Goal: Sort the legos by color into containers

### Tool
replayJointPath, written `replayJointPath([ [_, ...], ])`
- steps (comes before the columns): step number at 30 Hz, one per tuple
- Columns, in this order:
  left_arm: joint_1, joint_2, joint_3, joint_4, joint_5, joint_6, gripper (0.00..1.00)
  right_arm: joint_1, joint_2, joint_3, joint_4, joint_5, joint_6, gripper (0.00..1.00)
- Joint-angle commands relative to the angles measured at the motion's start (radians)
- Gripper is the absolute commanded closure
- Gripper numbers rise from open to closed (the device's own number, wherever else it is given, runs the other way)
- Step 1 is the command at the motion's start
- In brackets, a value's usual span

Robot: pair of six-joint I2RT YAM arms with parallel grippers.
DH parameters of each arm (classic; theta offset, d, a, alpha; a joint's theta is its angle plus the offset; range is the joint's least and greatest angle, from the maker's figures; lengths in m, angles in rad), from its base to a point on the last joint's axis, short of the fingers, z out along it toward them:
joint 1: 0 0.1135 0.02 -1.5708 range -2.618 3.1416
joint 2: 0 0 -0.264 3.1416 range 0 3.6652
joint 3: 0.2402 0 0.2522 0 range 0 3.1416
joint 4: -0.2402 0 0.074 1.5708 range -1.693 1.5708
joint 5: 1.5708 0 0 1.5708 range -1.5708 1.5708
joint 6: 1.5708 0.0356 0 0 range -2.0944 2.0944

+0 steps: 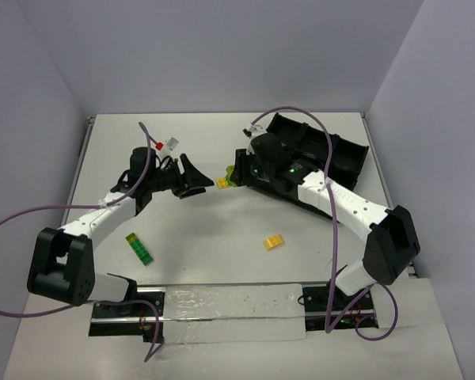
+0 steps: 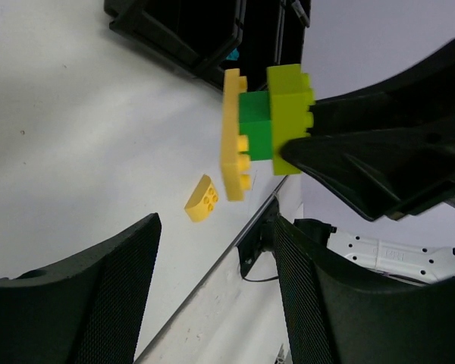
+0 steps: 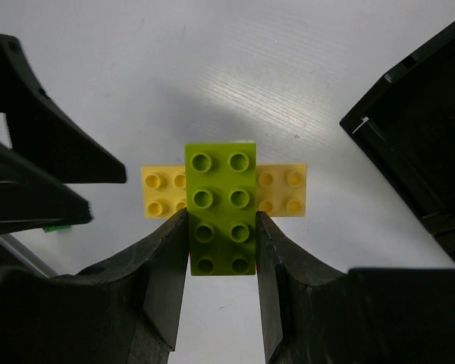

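My right gripper (image 3: 221, 227) is shut on a lime brick (image 3: 221, 208), the top of a stack with a green brick (image 2: 255, 129) and a yellow plate (image 3: 282, 189), held above the table. The stack (image 1: 227, 180) hangs just left of the black tray (image 1: 332, 154). My left gripper (image 2: 212, 296) is open and empty, facing the stack from the left with a small gap; in the top view it (image 1: 196, 179) is beside the stack. A loose yellow brick (image 1: 274, 242) and a green stack (image 1: 140, 247) lie on the table.
The tray's near corner (image 3: 417, 144) is just right of the held stack. A left finger (image 3: 38, 152) reaches in from the left. Purple cables loop over both arms. A metal strip (image 1: 222, 313) runs along the near edge.
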Motion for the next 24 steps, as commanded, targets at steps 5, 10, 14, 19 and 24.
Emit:
replayJointPath([
  [5, -0.037, 0.075, 0.073, 0.049, 0.014, -0.002, 0.33, -0.001, -0.049, -0.015, 0.003, -0.016, 0.057, 1.0],
  [10, -0.042, 0.089, 0.076, 0.074, 0.027, -0.012, 0.34, -0.001, -0.039, -0.012, -0.003, -0.035, 0.054, 1.0],
  [14, -0.047, 0.103, 0.08, 0.087, 0.027, -0.022, 0.38, -0.001, -0.038, -0.006, 0.002, -0.044, 0.05, 1.0],
  [19, -0.05, 0.113, 0.093, 0.108, 0.036, -0.033, 0.47, 0.0, -0.03, 0.012, -0.008, -0.053, 0.04, 1.0],
  [24, -0.05, 0.13, 0.117, 0.109, 0.057, -0.036, 0.47, 0.001, -0.025, 0.011, 0.004, -0.069, 0.048, 1.0],
])
